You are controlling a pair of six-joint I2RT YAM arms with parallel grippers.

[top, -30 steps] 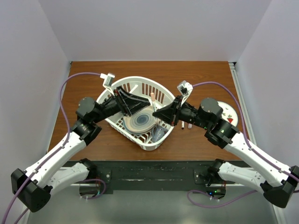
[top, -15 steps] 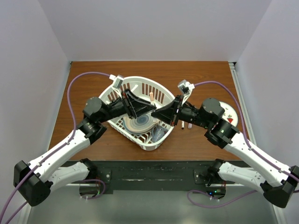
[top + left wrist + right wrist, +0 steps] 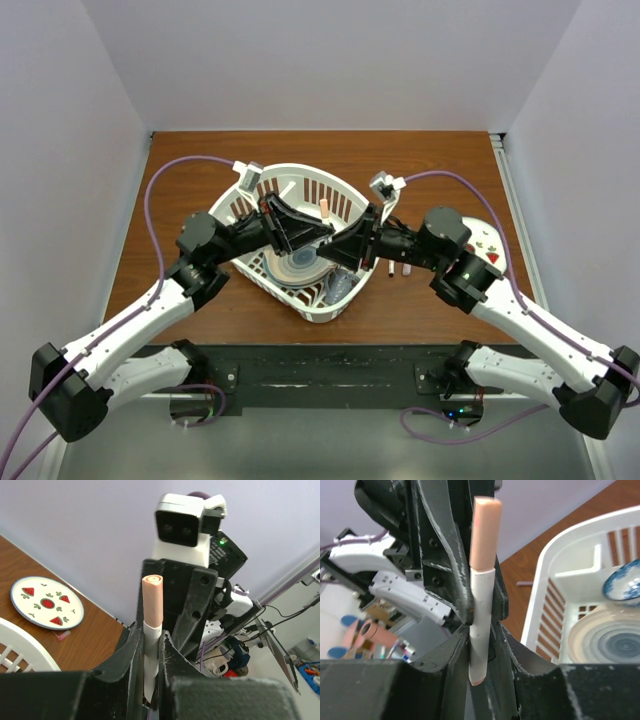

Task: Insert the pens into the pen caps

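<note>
Holding one pen (image 3: pixel 483 595) between them above the white basket (image 3: pixel 300 172), the two arms meet nose to nose, and that crowding is where I see the trouble. The left claw (image 3: pixel 150 636) is closed narrowly on the white barrel, which stands upright between its fingers. The right claw (image 3: pixel 481 630) is opening around the same barrel from the other side, though its wrist view does not show whether it still touches. A pinkish cap (image 3: pixel 485 530) sits on the top end with a visible seam against the barrel, so I judge it is on, though perhaps not pressed fully home. If the claws pull or twist unevenly, the pen could tilt, slide through the pads, or lose its cap. If one lets go before the other has a sure hold, the pen would likely drop among the dishes, where it would be awkward to pick out. The fingers are also near enough to knock each other. Inside the basket lie a grey-blue ringed plate (image 3: pixel 612 642) and a blue bowl (image 3: pixel 626 582) beside it, and I see no pens or caps in there. On the bench (image 3: pixel 95 645), just beside the basket and close to the right arm, lie two small pieces (image 3: pixel 400 268), one white and one pink, too small to tell pen from cap. Farther right sits a watermelon-patterned plate (image 3: pixel 47 602) with nothing on it.
</note>
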